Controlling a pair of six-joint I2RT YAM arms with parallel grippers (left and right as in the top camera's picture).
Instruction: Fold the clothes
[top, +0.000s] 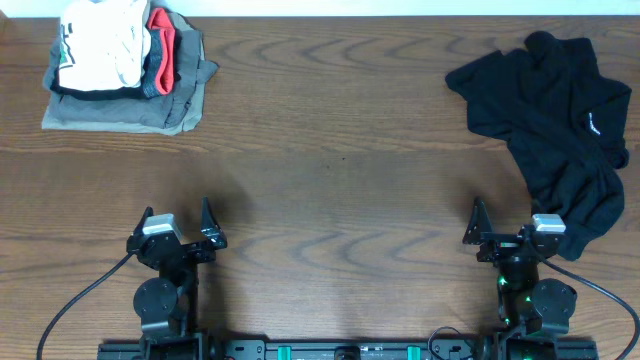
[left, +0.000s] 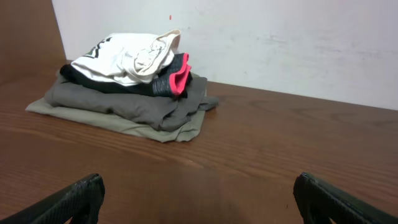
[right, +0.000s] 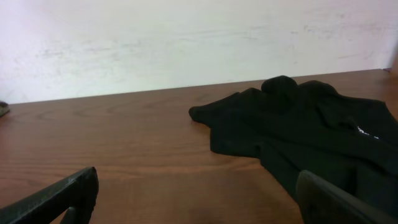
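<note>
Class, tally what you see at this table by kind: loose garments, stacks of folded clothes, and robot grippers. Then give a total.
Loose garments: 1, the black T-shirt
Stacks of folded clothes: 1, the stack at the far left
Grippers: 2, the left gripper and the right gripper, both open
Total: 4

You get soft, even light from above; the counter (top: 330, 130) shines a little, shadows are faint, wrist views look slightly blurry.

Black T-shirt (top: 540, 110) logo (top: 590, 125) illegible; nothing readable.
</note>
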